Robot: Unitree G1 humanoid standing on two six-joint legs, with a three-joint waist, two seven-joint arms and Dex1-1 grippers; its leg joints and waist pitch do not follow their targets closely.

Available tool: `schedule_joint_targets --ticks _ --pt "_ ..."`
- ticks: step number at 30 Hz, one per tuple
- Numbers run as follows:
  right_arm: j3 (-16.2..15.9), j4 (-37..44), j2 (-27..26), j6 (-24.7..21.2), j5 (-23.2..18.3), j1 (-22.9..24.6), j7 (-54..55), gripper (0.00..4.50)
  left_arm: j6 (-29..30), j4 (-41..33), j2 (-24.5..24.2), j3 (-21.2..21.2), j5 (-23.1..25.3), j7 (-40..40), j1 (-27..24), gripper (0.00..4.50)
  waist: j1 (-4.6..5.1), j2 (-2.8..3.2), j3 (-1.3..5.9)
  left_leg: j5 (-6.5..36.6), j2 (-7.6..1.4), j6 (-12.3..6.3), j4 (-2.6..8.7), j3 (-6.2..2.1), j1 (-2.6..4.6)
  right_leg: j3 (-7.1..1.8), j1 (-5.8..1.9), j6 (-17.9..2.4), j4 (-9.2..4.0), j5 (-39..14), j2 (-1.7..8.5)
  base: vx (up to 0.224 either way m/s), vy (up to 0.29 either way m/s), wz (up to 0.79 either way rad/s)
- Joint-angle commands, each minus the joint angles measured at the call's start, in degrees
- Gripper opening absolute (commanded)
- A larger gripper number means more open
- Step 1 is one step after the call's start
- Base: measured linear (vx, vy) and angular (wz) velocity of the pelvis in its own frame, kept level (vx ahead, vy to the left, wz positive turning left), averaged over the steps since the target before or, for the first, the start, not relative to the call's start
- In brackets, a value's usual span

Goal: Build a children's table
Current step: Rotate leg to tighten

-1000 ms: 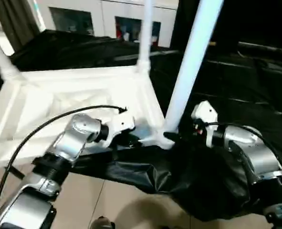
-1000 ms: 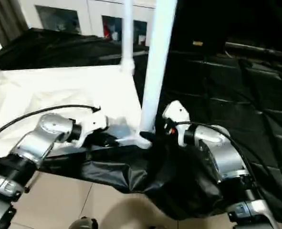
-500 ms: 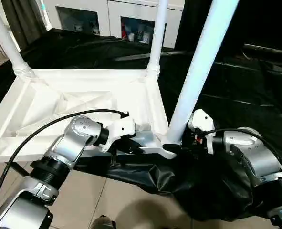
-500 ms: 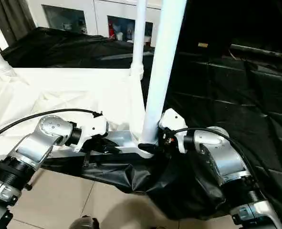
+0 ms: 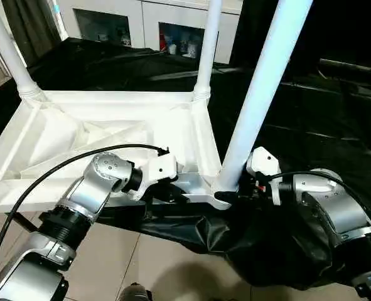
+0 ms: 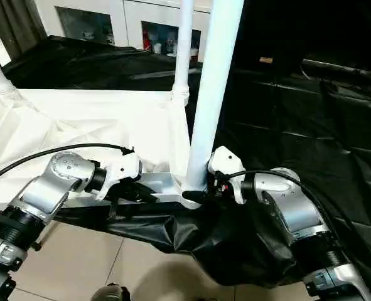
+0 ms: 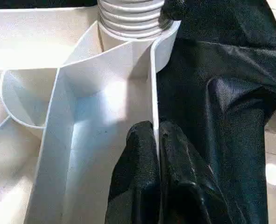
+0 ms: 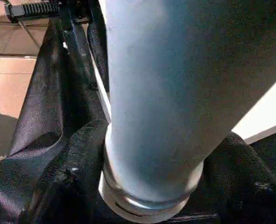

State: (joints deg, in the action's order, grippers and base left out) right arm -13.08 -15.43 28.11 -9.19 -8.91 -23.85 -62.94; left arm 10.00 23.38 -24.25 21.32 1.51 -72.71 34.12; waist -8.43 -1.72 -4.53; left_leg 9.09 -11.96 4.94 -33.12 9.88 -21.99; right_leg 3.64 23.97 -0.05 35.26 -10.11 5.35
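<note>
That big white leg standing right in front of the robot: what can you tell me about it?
The nearest leg is a long, smooth white tube of plastic look, rising at a slight tilt out of the picture. Its ribbed foot sits in the round socket at the near right corner of the upturned white table top. The right gripper has its black fingers around the leg's base. The left gripper pinches the top's near rim beside it. Black sheeting lies beneath.

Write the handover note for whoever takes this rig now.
Left claw: shut on the near rim of the table top, which lies underside up on black sheeting.
Right claw: around the base of the near right leg, fingers on either side.
Done: three legs stand in corner sockets.
Left: the near left corner is hidden, so check for a fourth leg, then turn the table over.
</note>
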Motion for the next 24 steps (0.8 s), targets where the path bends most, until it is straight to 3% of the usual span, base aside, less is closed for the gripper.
schedule_joint_targets --ticks 1,4,6,7,10,13,15,17,19,20,24 --pt "-0.2 -1.5 -0.9 -0.9 0.7 0.7 1.5 2.67 -0.9 -2.1 1.7 0.5 -1.3 -0.1 0.8 0.00 0.16 -0.60 4.18 9.0 -0.99 -4.23 3.40 0.29 0.85 -2.18 -3.22 -13.2 -3.25 -6.6 2.60 0.000 0.000 0.00" --pt "1.9 -5.2 -4.5 -1.7 1.7 0.0 9.7 2.67 0.3 0.8 3.6 -0.2 0.2 4.6 1.8 0.00 0.24 -0.57 4.09 9.9 -0.98 -3.59 3.48 0.28 0.88 -2.21 -3.15 -12.9 -3.47 -8.1 2.64 0.000 0.000 0.00" --pt "4.1 -8.8 -8.0 -2.8 2.5 -0.8 17.8 2.66 1.5 3.7 5.5 -1.0 1.4 9.4 2.9 0.00 0.65 -0.33 3.92 12.2 -0.78 -1.55 3.80 0.20 1.02 -2.16 -2.90 -12.1 -3.99 -12.4 2.70 0.000 0.000 0.00" --pt "6.3 -11.4 -11.0 -4.3 2.2 -1.5 24.3 2.66 2.6 5.7 7.4 -1.5 2.0 12.9 3.9 0.00 0.77 -0.61 4.06 12.7 -0.73 -0.42 3.96 0.00 0.90 -2.07 -3.22 -11.2 -4.03 -14.3 2.85 0.000 0.000 0.00" --pt "10.4 -16.6 -17.7 -5.9 1.9 -3.2 38.6 2.66 5.6 10.3 12.4 -2.9 2.9 21.5 6.4 0.00 1.35 -0.28 4.00 14.9 -0.69 1.40 4.25 -0.22 1.05 -2.06 -2.94 -9.8 -4.48 -17.5 2.94 0.000 0.000 0.00" --pt "11.7 -20.3 -22.3 -4.8 2.5 -4.8 47.6 2.66 6.8 13.9 16.4 -3.2 4.2 28.0 8.3 0.00 1.79 -0.29 3.67 17.3 -0.48 1.37 4.46 -0.20 1.01 -2.07 -2.76 -8.8 -5.07 -20.0 2.76 0.000 0.000 0.00" --pt "12.1 -22.5 -25.3 -3.1 3.3 -6.2 51.9 2.66 6.5 15.9 18.7 -2.6 5.3 30.8 9.1 0.00 1.98 -0.08 3.49 20.3 -0.43 1.69 4.55 -0.25 1.70 -2.02 -2.23 -7.6 -5.85 -24.3 2.87 0.000 0.000 0.00" --pt "12.5 -24.1 -28.1 -1.6 3.3 -7.5 53.1 2.66 5.6 17.5 20.5 -2.1 6.3 31.8 9.6 0.00 1.94 -0.02 3.39 21.6 -0.40 1.52 4.76 -0.49 1.73 -1.94 -2.33 -6.3 -6.28 -26.4 2.89 0.000 0.000 0.00" --pt "12.2 -24.5 -28.9 -0.9 3.5 -8.1 52.5 3.22 4.8 18.1 20.8 -1.7 6.7 31.7 10.0 0.00 1.98 0.04 3.33 22.8 -0.40 1.23 4.90 -0.59 1.74 -1.89 -2.30 -5.8 -6.42 -26.8 2.77 0.000 0.000 0.00" --pt "12.1 -24.7 -29.1 -0.7 3.6 -8.3 52.6 3.36 4.6 18.4 20.9 -1.6 6.7 31.7 10.1 0.00 1.99 0.42 3.33 23.4 -0.38 1.26 4.95 -0.71 1.69 -1.88 -2.35 -5.6 -6.43 -27.2 2.81 0.000 0.000 0.00" --pt "12.3 -24.8 -29.2 -0.6 3.2 -8.7 52.1 3.63 3.9 18.9 20.4 -1.3 6.9 31.0 10.3 0.00 2.11 0.45 3.45 23.2 -0.47 1.04 5.12 -0.70 1.60 -1.91 -2.40 -6.2 -6.34 -25.1 2.70 0.000 0.000 0.00"
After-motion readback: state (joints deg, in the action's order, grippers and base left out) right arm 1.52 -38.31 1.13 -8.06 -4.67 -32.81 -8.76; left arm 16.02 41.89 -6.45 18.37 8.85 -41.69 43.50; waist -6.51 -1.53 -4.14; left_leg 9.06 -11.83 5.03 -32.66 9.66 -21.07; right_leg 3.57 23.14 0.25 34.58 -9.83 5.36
